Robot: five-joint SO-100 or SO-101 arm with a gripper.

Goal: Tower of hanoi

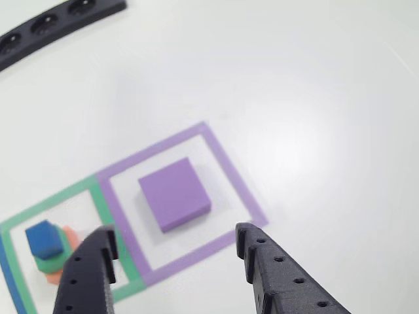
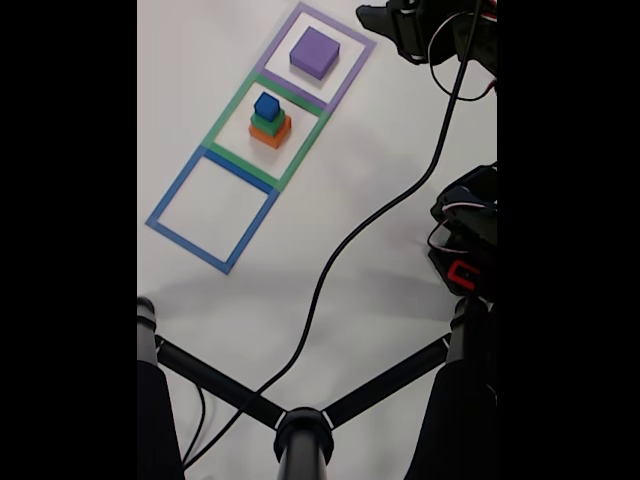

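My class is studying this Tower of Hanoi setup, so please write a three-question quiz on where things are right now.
1. True or false: the purple block lies alone in the purple square.
2. Which block tops the stack in the green square? A) orange B) green C) blue
3. Fill in: the gripper is ____, holding nothing.

Key
1. True.
2. C: the blue block sits on the green block, which sits on the orange block.
3. Open; in the other view its fingers stand apart, nearer the camera than the purple block. The blue square holds no block.
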